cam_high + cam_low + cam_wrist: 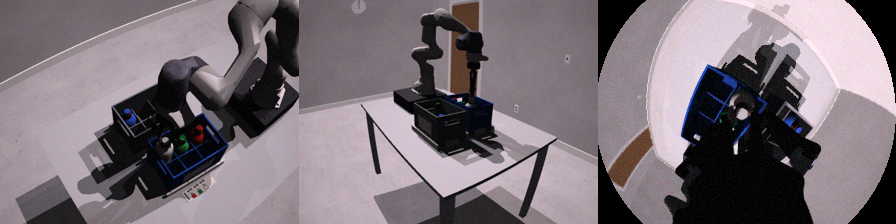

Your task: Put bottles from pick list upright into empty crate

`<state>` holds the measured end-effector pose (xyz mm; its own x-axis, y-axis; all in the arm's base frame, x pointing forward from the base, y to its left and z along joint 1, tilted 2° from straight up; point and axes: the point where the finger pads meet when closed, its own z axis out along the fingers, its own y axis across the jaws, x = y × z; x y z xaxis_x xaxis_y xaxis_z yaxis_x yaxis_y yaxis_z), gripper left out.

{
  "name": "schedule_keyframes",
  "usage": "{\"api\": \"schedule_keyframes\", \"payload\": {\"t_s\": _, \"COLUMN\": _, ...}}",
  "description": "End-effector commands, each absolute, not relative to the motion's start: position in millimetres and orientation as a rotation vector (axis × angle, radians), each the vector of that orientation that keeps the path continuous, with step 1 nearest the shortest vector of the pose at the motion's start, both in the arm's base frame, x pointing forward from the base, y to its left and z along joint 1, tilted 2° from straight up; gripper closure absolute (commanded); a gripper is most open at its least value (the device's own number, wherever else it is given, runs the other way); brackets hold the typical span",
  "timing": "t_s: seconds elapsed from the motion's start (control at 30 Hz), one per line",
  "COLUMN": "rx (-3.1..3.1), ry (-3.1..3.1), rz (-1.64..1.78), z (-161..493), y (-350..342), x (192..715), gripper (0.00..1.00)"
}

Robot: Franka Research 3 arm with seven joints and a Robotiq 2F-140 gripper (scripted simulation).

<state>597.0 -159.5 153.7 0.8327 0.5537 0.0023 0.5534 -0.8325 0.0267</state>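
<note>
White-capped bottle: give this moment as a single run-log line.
gripper: shut on white-capped bottle | position: over blue crate end cell | blue crate holds: red, green bottles | black crate: blue bottle

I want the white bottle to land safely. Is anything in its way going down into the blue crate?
Nothing visible is. The gripper holds the white bottle by its neck over the blue crate's corner cell. The green bottle and red bottle stand in the next cells along that row.
</note>
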Motion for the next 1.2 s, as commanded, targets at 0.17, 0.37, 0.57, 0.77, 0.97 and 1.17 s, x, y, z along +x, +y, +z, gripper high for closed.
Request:
{"api": "schedule_keyframes", "payload": {"t_s": 0.17, "rx": 2.975, "ry": 0.888, "rz": 0.035, "z": 149.3, "y": -162.7, "x": 601.5, "gripper": 1.0}}
{"api": "schedule_keyframes", "payload": {"t_s": 0.37, "rx": 2.975, "ry": 0.888, "rz": 0.035, "z": 145.3, "y": -162.8, "x": 601.7, "gripper": 1.0}}
{"api": "schedule_keyframes", "payload": {"t_s": 0.57, "rx": 2.975, "ry": 0.888, "rz": 0.035, "z": 139.3, "y": -162.8, "x": 601.8, "gripper": 1.0}}
{"api": "schedule_keyframes", "payload": {"t_s": 0.77, "rx": 2.975, "ry": 0.888, "rz": 0.035, "z": 134.3, "y": -162.8, "x": 602.0, "gripper": 1.0}}
{"api": "schedule_keyframes", "payload": {"t_s": 0.97, "rx": 2.975, "ry": 0.888, "rz": 0.035, "z": 129.4, "y": -162.9, "x": 602.3, "gripper": 1.0}}
{"api": "schedule_keyframes", "payload": {"t_s": 1.17, "rx": 2.975, "ry": 0.888, "rz": 0.035, "z": 129.3, "y": -162.7, "x": 602.2, "gripper": 1.0}}
